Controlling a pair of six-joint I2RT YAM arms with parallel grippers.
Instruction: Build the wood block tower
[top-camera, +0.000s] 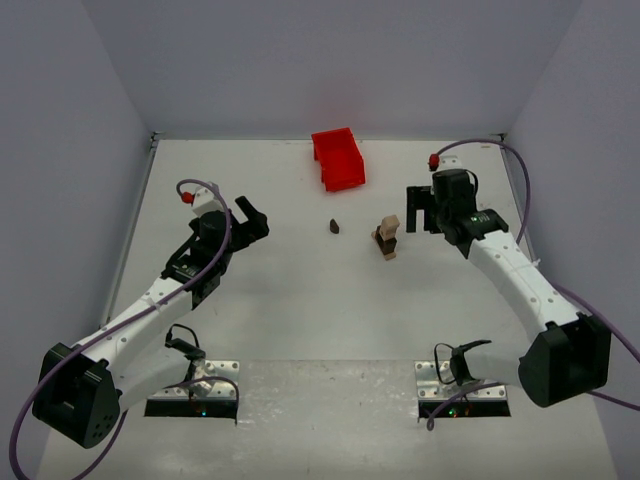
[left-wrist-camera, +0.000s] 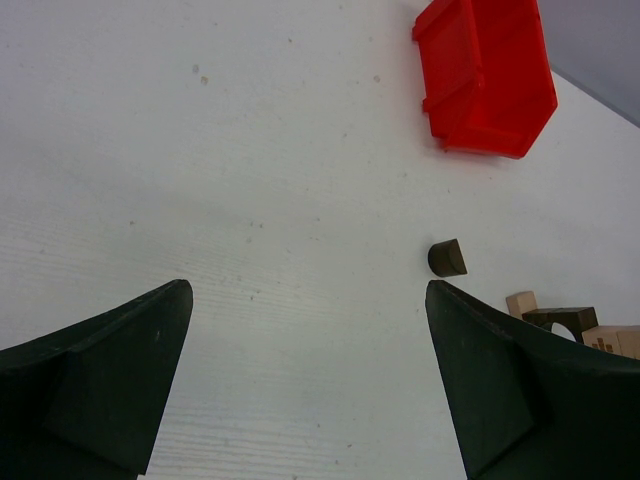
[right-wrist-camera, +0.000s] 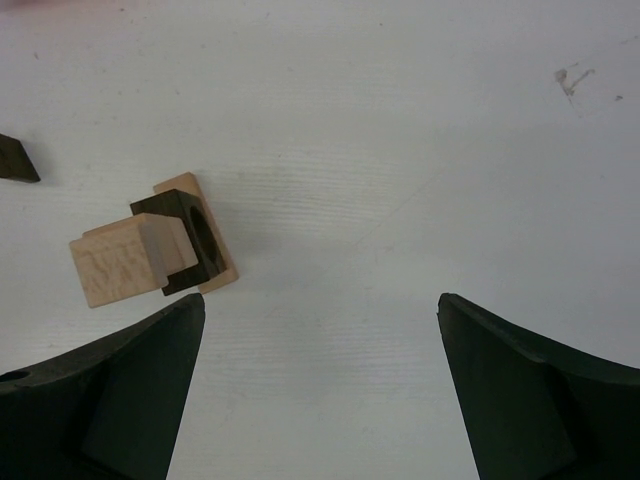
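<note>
The white surface (top-camera: 300, 310) carries everything, with the red plastic bin (top-camera: 338, 158) at its far edge, well apart from the work. Next in size, the left end effector (top-camera: 252, 218) is released, jaws spread wide over bare surface, and the right end effector (top-camera: 418, 210) is likewise released and holds nothing. We judge the step in hand to be fetching another piece for the stack. To do it well we would come down square over the piece, close on two flat faces, lift straight and set it down from directly above with no sideways push, since a narrow stack tips at a nudge. The wood block tower (top-camera: 387, 238) stands right of the surface's middle: a pale slab at the base, a dark arched block on it, a pale cube on top. It is near the right end effector but apart from it, off to the left of the open jaws in the right wrist view, not between them. Smallest is the loose dark block (top-camera: 334, 227), alone between the left end effector and the tower, nearer the tower, and just ahead of the finger on the right side of the left wrist view
</note>
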